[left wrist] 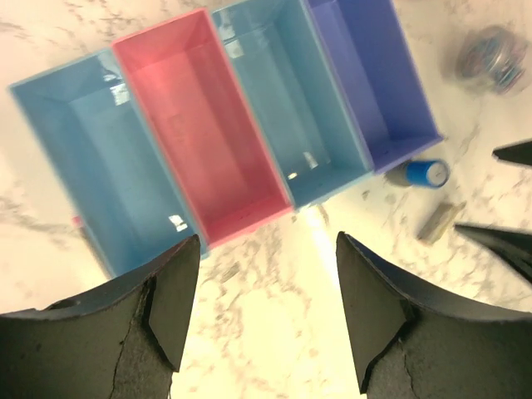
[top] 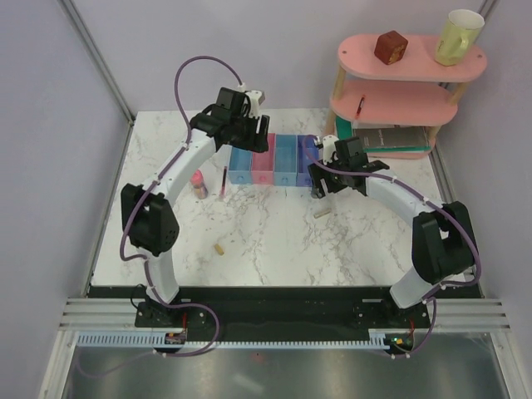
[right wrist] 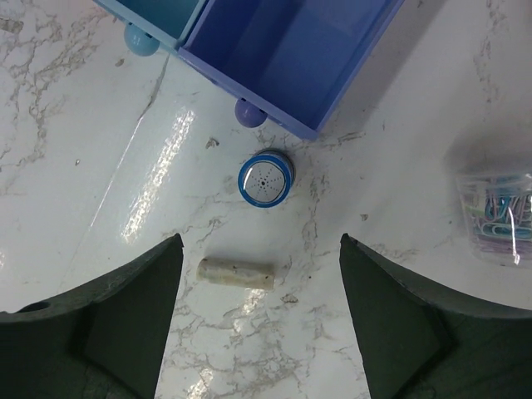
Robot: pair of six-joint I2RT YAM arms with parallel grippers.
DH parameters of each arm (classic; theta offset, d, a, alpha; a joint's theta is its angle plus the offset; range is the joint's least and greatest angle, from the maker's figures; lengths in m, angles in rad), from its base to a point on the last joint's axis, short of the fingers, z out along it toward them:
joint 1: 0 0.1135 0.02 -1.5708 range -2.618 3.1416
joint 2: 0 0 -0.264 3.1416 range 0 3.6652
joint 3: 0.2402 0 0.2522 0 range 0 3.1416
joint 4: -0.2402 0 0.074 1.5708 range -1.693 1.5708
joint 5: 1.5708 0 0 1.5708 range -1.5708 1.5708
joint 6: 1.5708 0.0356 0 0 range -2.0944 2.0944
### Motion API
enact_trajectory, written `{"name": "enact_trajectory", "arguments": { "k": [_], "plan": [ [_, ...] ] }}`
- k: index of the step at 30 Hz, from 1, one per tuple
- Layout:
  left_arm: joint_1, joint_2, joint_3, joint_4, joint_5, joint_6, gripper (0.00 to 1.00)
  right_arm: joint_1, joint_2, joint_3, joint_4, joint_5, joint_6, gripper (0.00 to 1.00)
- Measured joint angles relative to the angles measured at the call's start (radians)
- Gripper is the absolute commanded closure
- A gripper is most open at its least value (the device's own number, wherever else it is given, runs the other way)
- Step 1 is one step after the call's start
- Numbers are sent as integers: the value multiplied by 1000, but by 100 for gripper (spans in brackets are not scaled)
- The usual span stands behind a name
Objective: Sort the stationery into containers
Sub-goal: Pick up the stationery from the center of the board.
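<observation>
The four joined bins (top: 274, 160) stand mid-table, all empty in the left wrist view (left wrist: 199, 125). My left gripper (top: 248, 133) hangs open and empty above them (left wrist: 266, 307). My right gripper (top: 327, 189) is open and empty just in front of the purple bin (right wrist: 291, 50), above a blue cylinder (right wrist: 266, 179) and a beige piece (right wrist: 236, 273). The right gripper's midpoint in its own view (right wrist: 259, 307) is just below that beige piece. The clear tub of paper clips (right wrist: 499, 216) lies to its right. A pink cylinder (top: 199, 184) and the red pen (top: 224, 180) lie left of the bins. A second beige piece (top: 219, 248) lies nearer the front.
A pink tiered shelf (top: 399, 91) stands at the back right with a brown cube (top: 389, 47) and a yellow mug (top: 458, 36) on top. Walls close in the table's left and right sides.
</observation>
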Motion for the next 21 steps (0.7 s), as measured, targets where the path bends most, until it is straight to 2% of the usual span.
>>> {"name": "enact_trajectory", "arguments": {
  "k": [7,21],
  "plan": [
    [35,-126,-169,1,-36,122,26,13,77,-31,87,7,19,23],
    [55,-237,-311,21,-41,192,25,15,175,-2,154,45,23,35]
  ]
}}
